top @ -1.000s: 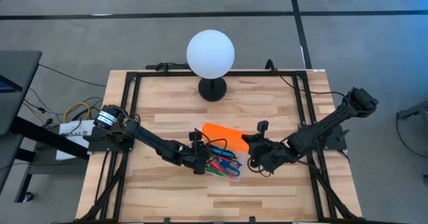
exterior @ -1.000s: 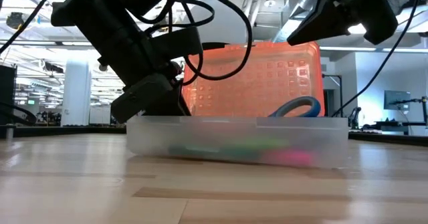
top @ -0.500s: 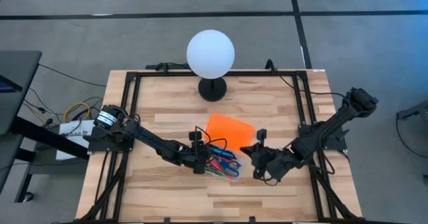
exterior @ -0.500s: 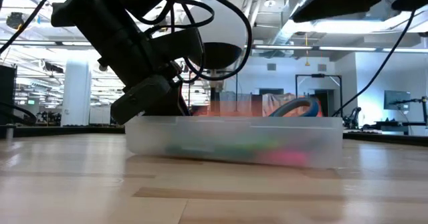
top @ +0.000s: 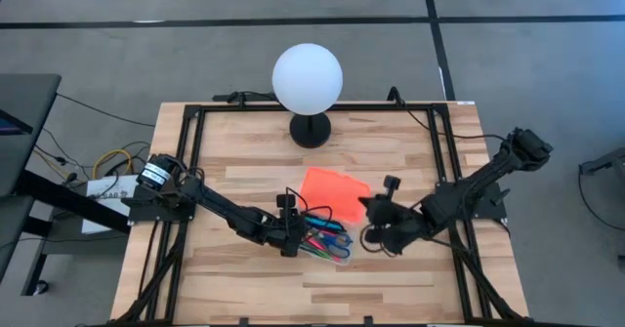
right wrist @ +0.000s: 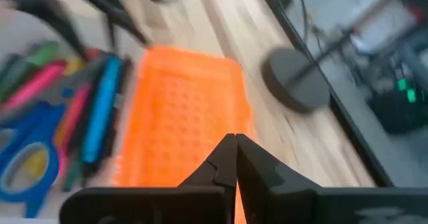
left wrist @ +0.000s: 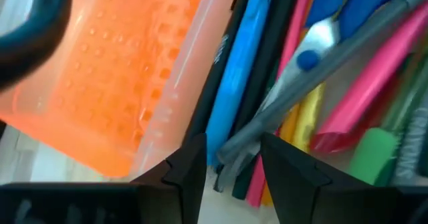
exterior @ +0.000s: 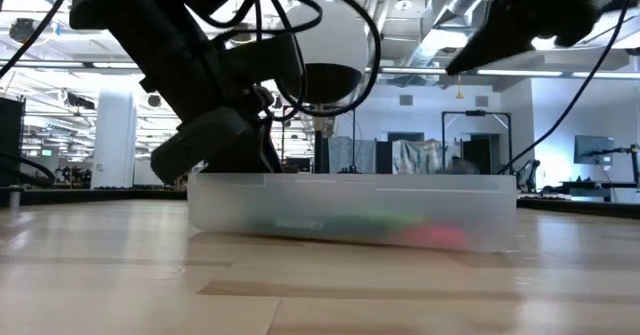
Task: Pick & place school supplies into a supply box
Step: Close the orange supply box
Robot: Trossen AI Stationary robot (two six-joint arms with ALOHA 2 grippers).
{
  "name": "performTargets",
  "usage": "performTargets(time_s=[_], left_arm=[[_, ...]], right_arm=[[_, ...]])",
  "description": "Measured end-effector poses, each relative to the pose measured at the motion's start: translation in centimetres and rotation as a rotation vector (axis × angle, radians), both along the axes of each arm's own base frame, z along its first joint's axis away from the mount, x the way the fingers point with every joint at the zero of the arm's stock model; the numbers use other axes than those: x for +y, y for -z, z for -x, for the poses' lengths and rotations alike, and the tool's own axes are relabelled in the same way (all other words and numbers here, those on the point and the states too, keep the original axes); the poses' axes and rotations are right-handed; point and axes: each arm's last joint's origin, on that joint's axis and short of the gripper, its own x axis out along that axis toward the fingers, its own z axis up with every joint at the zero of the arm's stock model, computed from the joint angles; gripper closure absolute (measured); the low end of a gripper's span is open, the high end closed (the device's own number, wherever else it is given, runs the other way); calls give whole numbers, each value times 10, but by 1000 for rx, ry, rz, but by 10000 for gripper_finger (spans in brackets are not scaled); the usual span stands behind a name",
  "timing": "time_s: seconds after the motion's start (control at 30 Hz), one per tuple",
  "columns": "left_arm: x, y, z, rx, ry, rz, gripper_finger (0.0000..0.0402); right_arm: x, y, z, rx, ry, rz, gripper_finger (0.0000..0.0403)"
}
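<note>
The supply box [top: 322, 241], a clear tray, stands mid-table with its orange lid [top: 332, 188] swung open and lying flat on the table on the box's far side. Inside the box lie the school supplies [left wrist: 301, 83]: pens, markers and blue-handled scissors [right wrist: 27, 150]. My left gripper [left wrist: 231, 157] is open at the box's left end [exterior: 205, 180], pointing slantwise down at the pen ends. My right gripper [top: 367, 210] is shut and hangs above the box's right end, by the lid's right corner, with nothing in it. My left gripper has its two fingers [left wrist: 194, 164] standing apart at the box's left end wall, coming slantwise from the table's left. Whether they touch the wall or the rim, I cannot tell.
A white globe lamp [top: 308, 78] on a black base [top: 311, 130] stands at the table's far middle, just beyond the open lid. A black frame [top: 186, 171] runs along the table's sides. Bare wood lies in front of the box.
The orange lid, upright on the box's far edge a second ago, has swung backward and now lies flat beyond the box. My right gripper, then at the lid's upper right corner, has rolled its wrist and stays shut. The scissors' blue handle no longer shows above the rim.
</note>
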Motion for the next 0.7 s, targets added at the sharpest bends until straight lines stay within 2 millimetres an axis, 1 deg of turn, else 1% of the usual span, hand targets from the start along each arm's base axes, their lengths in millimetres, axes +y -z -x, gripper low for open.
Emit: performTargets(time_s=[0.07,0.13,0.27,0.37,0.5,0.6,0.7], left_arm=[[-3,-2,-1,-6,12,-2,265],[-4,-2,-1,-7,16,-2,265],[-4,-2,0,-8,15,-5,265],[-4,-2,-1,-9,14,-5,265],[-4,-2,-1,-9,14,-5,265],[-4,-2,0,-5,14,-6,265],[-4,-2,0,-2,14,-7,265]], right_arm=[[-9,2,0,16,64,-16,397],[-19,5,0,34,125,-26,383],[-42,15,-3,49,232,-69,335],[-64,25,-9,84,278,-195,294],[-91,36,-14,100,320,-335,236],[-103,37,-16,98,325,-340,202],[-110,38,-18,101,289,-338,183]])
